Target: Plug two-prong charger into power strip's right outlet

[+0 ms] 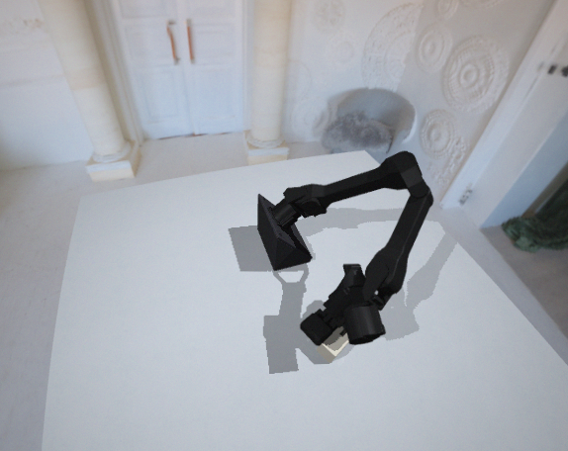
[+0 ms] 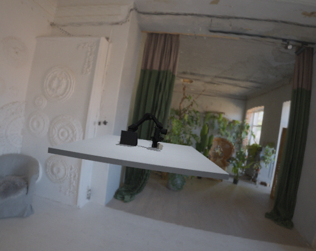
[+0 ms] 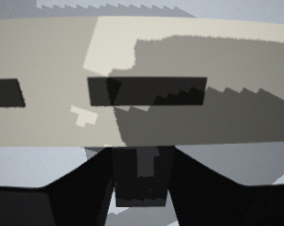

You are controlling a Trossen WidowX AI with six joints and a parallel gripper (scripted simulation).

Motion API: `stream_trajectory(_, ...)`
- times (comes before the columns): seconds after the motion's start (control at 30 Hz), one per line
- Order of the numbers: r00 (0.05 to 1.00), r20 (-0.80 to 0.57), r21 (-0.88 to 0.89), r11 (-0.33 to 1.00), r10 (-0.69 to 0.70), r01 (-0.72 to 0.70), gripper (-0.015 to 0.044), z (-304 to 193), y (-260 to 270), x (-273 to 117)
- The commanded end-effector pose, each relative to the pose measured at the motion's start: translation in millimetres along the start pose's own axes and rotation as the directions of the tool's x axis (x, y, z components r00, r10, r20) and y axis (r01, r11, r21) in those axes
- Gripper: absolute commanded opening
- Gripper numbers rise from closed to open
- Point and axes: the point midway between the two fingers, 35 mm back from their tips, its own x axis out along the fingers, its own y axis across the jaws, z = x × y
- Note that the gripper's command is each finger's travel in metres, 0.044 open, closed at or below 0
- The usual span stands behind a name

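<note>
The power strip point(image 1: 332, 348) point(image 2: 160, 147) point(image 3: 46, 50) is a cream block on the table. In the wrist view its face crosses the upper half, with a dark slot point(image 3: 146, 91) near the middle and another dark slot point(image 3: 6, 93) at the left edge. My gripper point(image 3: 140, 148) is shut on the charger point(image 3: 141, 190), a dark block between the fingers. In the wrist view the charger shows just below the strip's lower edge. Its prongs cannot be made out, and I cannot tell whether it touches the strip. In the top view the wrist hides the fingertips.
The white table point(image 1: 156, 321) point(image 2: 101, 151) bears everything. A large black wedge-shaped block point(image 1: 275, 242) point(image 2: 129, 138) stands at the other end of the arm. The arm point(image 1: 361, 182) point(image 2: 148, 116) arches from it to the strip. Shadows fall across the strip and table.
</note>
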Motion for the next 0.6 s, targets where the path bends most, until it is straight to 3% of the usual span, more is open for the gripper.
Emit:
stream_trajectory(0.0,1.0,0.025,-0.029,1.0,-0.004,0.005,0.0,13.5,0.0,-0.6)
stream_trajectory(0.57,1.0,0.025,-0.029,1.0,-0.004,0.005,0.0,12.3,0.0,-0.4)
